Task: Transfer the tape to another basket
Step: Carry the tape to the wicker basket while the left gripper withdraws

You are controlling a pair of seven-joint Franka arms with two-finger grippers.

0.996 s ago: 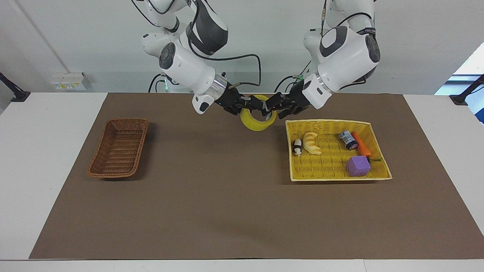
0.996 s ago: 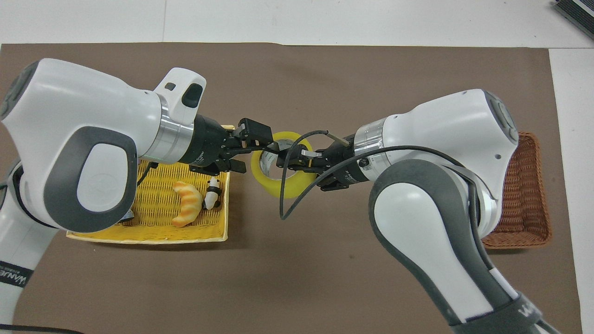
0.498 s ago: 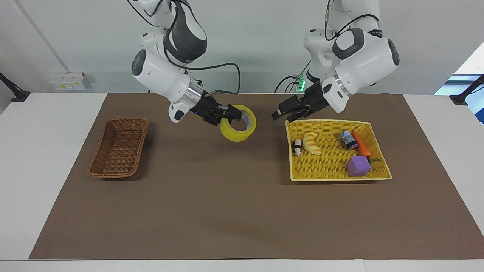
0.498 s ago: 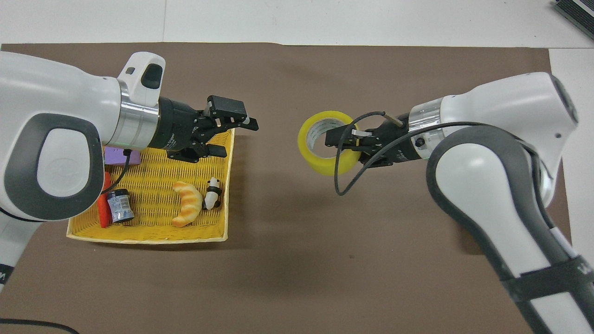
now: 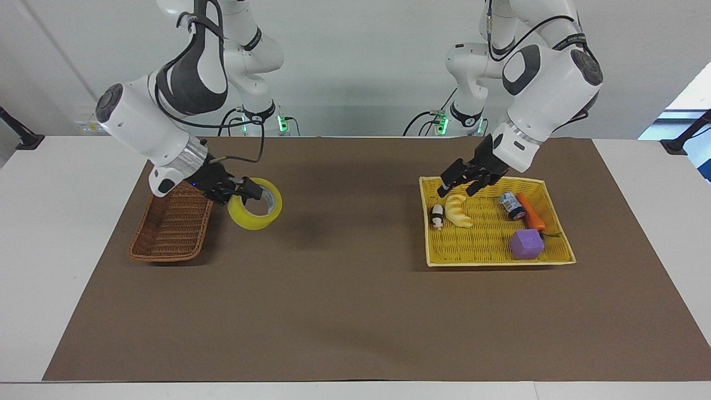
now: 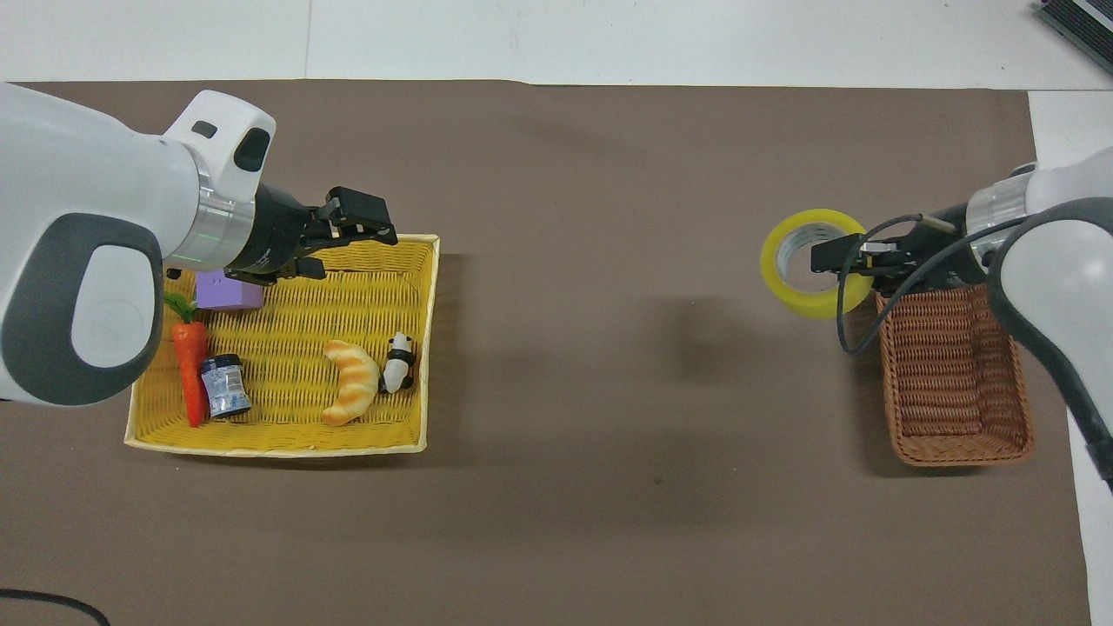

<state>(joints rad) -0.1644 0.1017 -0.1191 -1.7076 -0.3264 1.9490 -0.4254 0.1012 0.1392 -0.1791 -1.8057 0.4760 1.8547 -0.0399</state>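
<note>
now: right gripper [image 5: 244, 191] up in the air, pinching the tape [image 5: 255, 211] through its wall, one finger inside the ring and one outside. tape hanging over the brown mat [image 5: 344, 300] just beside the basket [image 5: 173, 219], at the basket's end farther from the robots, not over its inside. ring tilted, open hole facing partly upward, white-grey core showing. right arm coming in from the right arm's end of the table, crossing above the basket's far corner.

left gripper [image 5: 456, 184] also raised, over the far rim of the yellow basket [image 5: 489, 253] at the left arm's end of the table. fingers spread apart, holding nothing, angled down toward the croissant [image 5: 459, 211].

inside the yellow basket: croissant and a small panda figure [image 5: 437, 216] side by side near the basket's wall facing the table's middle. small dark jar [image 5: 511, 205] and a carrot [image 5: 532, 219] touching each other toward the basket's outer wall. purple cube [image 5: 526, 244] farther from the robots than the jar, just beside the carrot's leafy end.

basket itself empty, narrow, dark brown wicker, lying lengthwise away from the robots, well apart from the yellow basket with bare mat between.

farther still: only brown mat, then the white table [image 5: 33, 266] edge.
</note>
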